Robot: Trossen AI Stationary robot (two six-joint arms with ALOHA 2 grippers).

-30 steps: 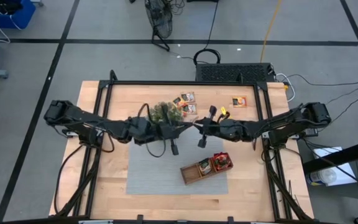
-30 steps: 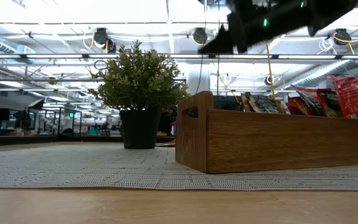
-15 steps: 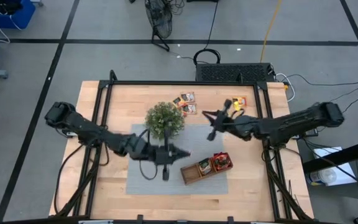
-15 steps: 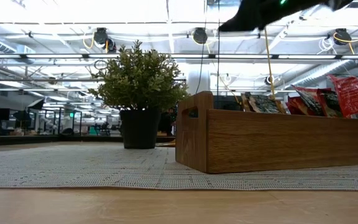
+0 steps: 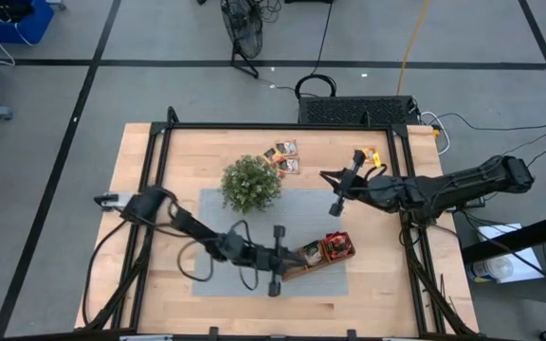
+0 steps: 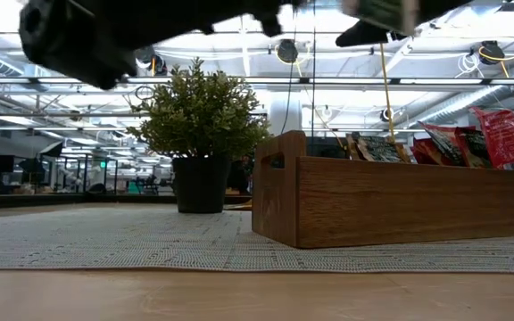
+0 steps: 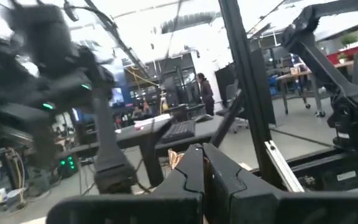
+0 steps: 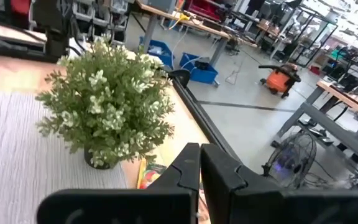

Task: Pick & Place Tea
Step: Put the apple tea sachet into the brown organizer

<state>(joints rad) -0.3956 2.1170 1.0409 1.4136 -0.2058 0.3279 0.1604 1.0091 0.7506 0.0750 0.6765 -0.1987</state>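
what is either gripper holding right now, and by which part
The left gripper holds a sachet between its fingertips; the right gripper shows fingers shut together with no sachet between them.

A potted plant (image 5: 250,183) stands behind a wooden tray (image 5: 294,262).

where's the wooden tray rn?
High view: wooden tray sits on the grey mat's front-right corner, right of the left gripper, diagonally front-right of the plant.

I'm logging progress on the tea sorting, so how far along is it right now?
Partly done: several sachets already stand in the wooden tray. In hand: a sachet in the left gripper. The left tool is shut beside the tray, and the right tool is shut above the table's far side. Left: loose sachets beside the plant, and more by the right arm.
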